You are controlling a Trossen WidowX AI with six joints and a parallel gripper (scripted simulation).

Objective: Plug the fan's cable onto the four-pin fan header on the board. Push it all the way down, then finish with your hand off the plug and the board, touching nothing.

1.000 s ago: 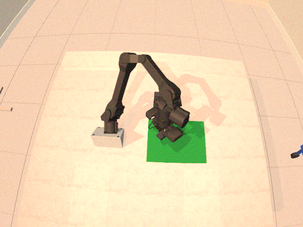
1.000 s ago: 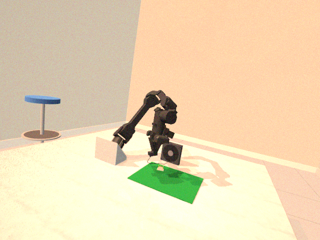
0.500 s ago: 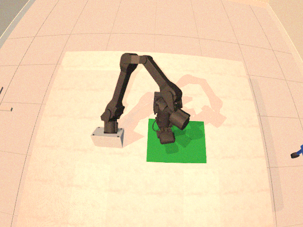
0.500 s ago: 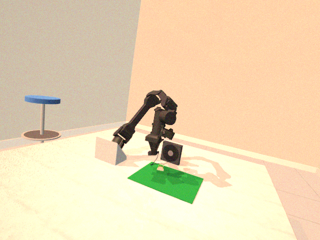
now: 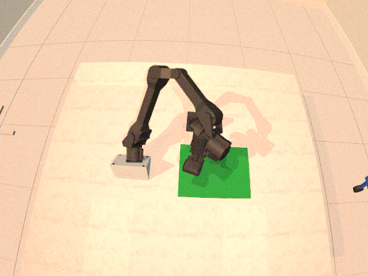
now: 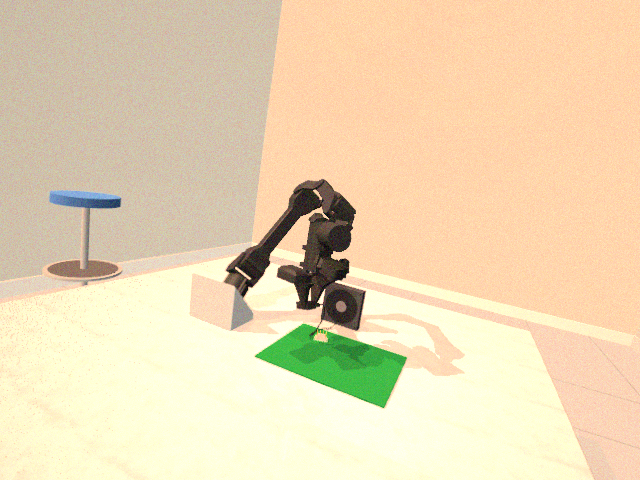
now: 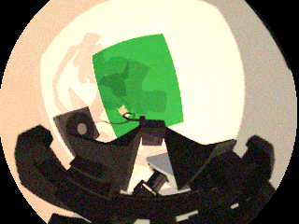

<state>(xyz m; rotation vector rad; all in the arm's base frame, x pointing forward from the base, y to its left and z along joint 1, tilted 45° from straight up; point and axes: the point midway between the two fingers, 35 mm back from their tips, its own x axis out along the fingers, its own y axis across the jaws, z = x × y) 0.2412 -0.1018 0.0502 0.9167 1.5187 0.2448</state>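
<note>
My gripper point(image 6: 307, 305) point(image 7: 152, 129) is shut on the black plug of the fan's cable point(image 7: 153, 125) and holds it in the air above the board's near-base edge. The cable's thin black wire point(image 7: 112, 122) loops from the plug to the fan. The black square fan point(image 6: 343, 305) point(image 7: 81, 128) stands upright beside the board. The green board point(image 5: 219, 185) point(image 6: 361, 379) point(image 7: 163, 61) lies flat. The small pale four-pin header point(image 6: 321, 337) point(image 7: 122, 110) stands on it near one edge, below and to the side of the plug. In the top view the arm hides the header and the plug.
The arm's pale base block point(image 5: 130, 171) point(image 6: 211, 302) stands beside the board, on the same table point(image 5: 148, 232) point(image 6: 155, 392). The fan and its wire are close to the fingers. A blue stool point(image 6: 85, 198) stands away from the table.
</note>
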